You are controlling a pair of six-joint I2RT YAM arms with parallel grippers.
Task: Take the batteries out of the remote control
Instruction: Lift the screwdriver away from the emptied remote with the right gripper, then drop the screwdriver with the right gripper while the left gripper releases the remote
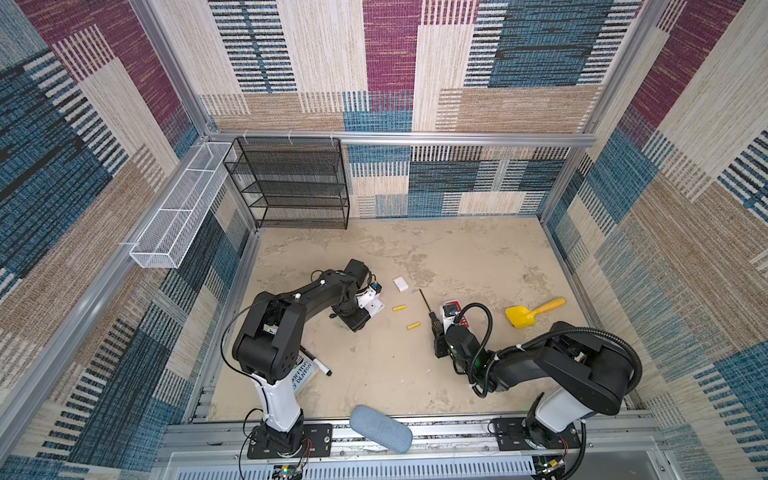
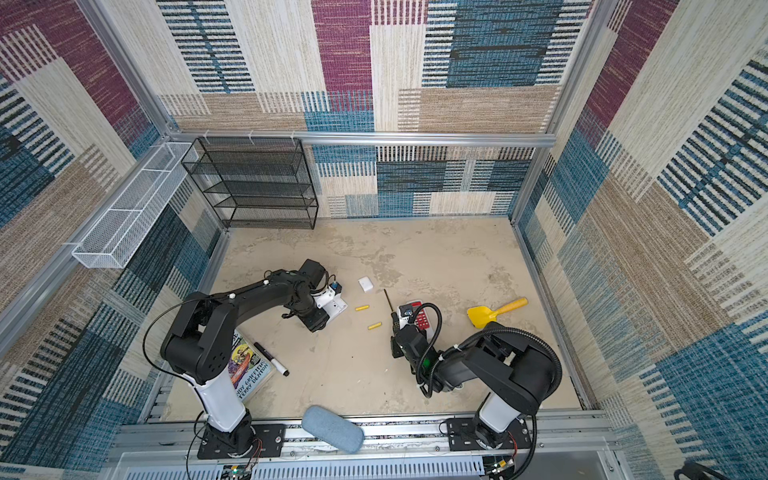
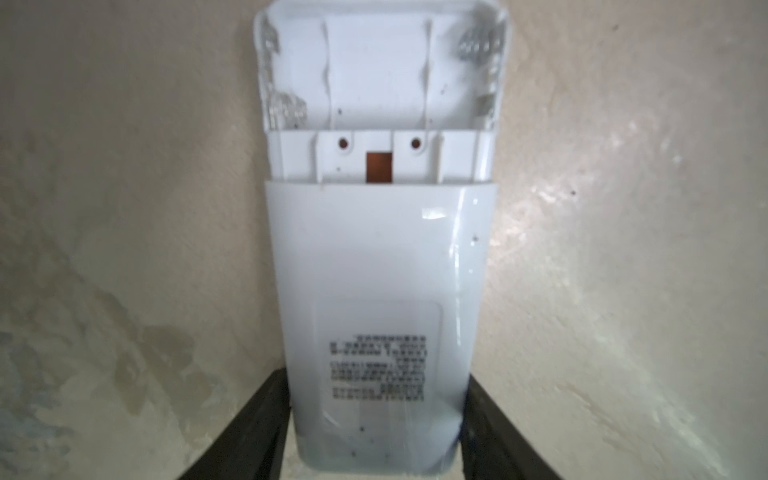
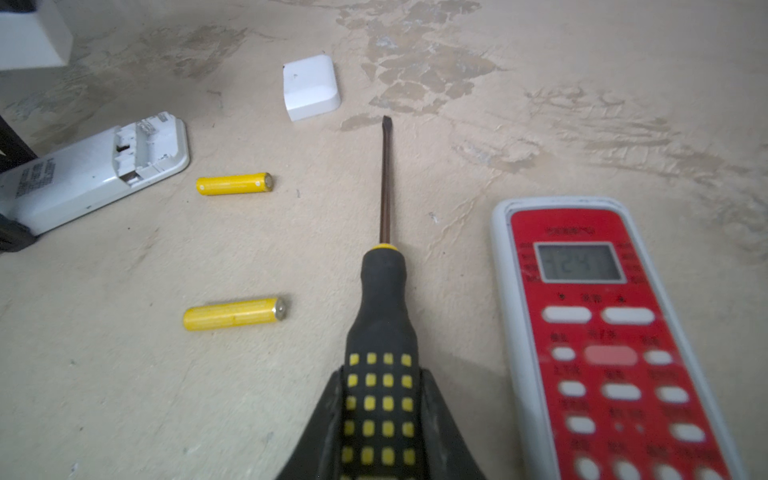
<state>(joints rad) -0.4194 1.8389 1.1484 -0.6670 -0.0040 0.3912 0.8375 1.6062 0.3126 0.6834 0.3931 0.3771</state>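
Both wrist views look into the white remote's (image 3: 374, 249) open compartment (image 3: 376, 70), where the springs are bare. The left gripper (image 3: 378, 376), arm low, clamps that remote's end. Two batteries (image 4: 234, 183) lie loose between both grippers. The right gripper (image 4: 382, 374), also low, grips the screwdriver (image 4: 384, 291) beside the red remote (image 4: 602, 332).

the batteries (image 4: 234, 183) (image 4: 235, 313) are coloured yellow; the screwdriver (image 4: 382, 353) handle is patterned black with yellow squares; the red remote control (image 4: 611, 340) is edged in white; the white remote control (image 3: 376, 291) is labelled in black print; the tabletop (image 4: 124, 395) is mottled beige
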